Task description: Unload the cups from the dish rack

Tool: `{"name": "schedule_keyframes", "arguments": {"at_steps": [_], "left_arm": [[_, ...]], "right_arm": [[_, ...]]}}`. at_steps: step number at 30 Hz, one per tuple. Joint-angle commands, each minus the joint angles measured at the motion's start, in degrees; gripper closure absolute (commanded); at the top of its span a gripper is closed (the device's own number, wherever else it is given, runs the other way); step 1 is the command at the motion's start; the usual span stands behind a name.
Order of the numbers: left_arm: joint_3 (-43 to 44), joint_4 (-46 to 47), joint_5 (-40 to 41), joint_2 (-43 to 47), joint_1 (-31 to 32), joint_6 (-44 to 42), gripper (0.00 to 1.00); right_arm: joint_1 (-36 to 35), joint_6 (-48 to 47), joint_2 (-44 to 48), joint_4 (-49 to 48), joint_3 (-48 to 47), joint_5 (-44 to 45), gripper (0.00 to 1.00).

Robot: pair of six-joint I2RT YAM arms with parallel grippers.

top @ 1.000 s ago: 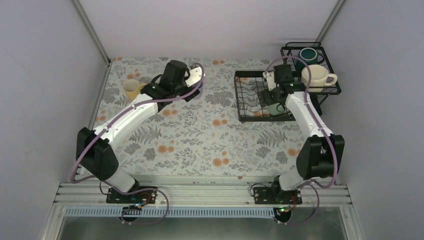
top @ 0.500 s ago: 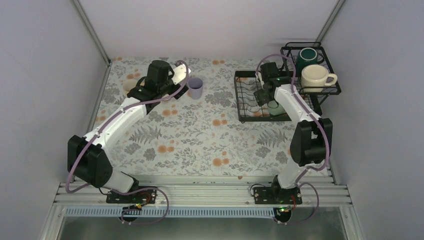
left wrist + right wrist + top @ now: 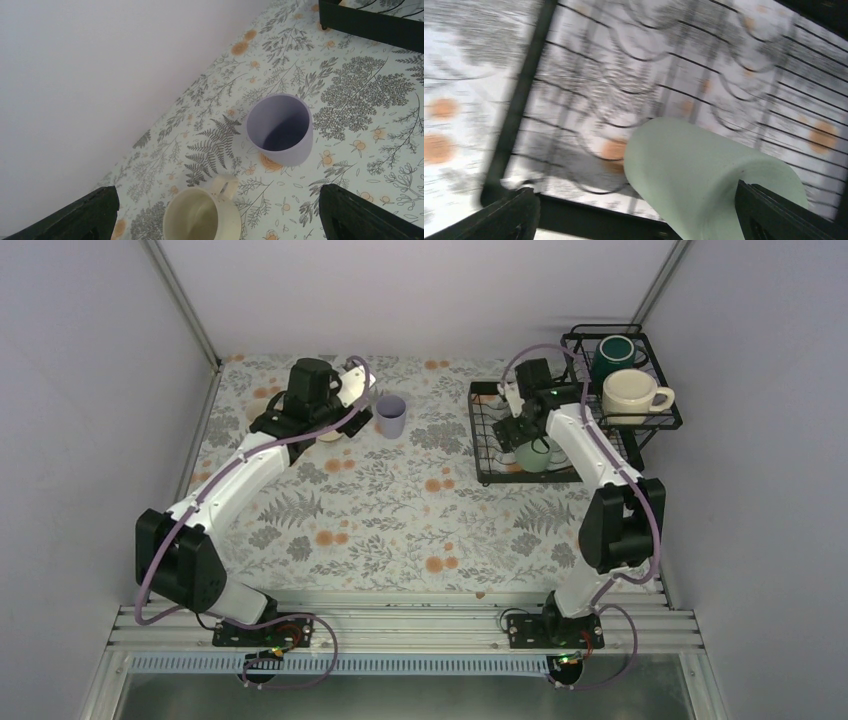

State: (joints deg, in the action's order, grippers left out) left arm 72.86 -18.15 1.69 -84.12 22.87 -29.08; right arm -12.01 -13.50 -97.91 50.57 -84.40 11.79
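Top external view: the black wire dish rack (image 3: 484, 440) sits at the far right of the floral table (image 3: 400, 510). Its raised basket (image 3: 662, 426) holds two handled cups, both upside down: a dark green mug (image 3: 612, 348) at the back and a cream mug (image 3: 630, 392) just in front of it, handle pointing right. In the flat tray part, a mint-green tumbler (image 3: 535, 455) lies tipped over on the wires near the front rim. A lavender tumbler (image 3: 390, 416) stands upright on the table, well apart from the rack to its left.

Left wrist view: the left gripper (image 3: 218, 197) has its fingers spread wide and grasps nothing. Beyond it the lavender tumbler is plain, matte, handleless and empty, mouth up. Nearer, between the fingers, stands a pale yellow mug (image 3: 197, 220), also empty, with its handle turned toward the tumbler; the two are near but apart.

Right wrist view: the frame is smeared. The right gripper (image 3: 636, 200) is likewise spread wide over the tray. The mint-green tumbler is smooth and unmarked. It lies on its side between the fingers, and its wider end runs up to the right-hand finger. In the blur it cannot be told whether they touch, and the left finger is clear of it.
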Motion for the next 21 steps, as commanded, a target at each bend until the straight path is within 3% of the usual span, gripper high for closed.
{"name": "schedule_keyframes", "arguments": {"at_steps": [1,4,9,13,21], "left_arm": [[2.46,0.18,-0.99,-1.23,-0.31,1.42,0.01],[2.79,-0.21,-1.09,-1.31,-0.29,1.55,0.01],[3.83,-1.13,-1.29,-1.98,-0.29,1.96,0.01],[4.72,-1.47,-1.31,-2.42,-0.31,2.55,0.01],[3.90,0.20,-0.49,-1.35,-0.29,4.26,0.00]], "right_arm": [[-3.37,-0.24,-0.99,6.41,-2.52,-15.39,0.00],[-3.89,-0.38,0.51,3.70,-2.81,-14.09,0.00],[-4.11,-0.08,3.20,-2.43,-2.43,-4.18,0.00],[-4.08,-0.83,8.57,-6.43,-1.43,-3.36,0.00],[-3.60,0.22,9.09,0.33,-5.32,-4.26,0.00]]}}
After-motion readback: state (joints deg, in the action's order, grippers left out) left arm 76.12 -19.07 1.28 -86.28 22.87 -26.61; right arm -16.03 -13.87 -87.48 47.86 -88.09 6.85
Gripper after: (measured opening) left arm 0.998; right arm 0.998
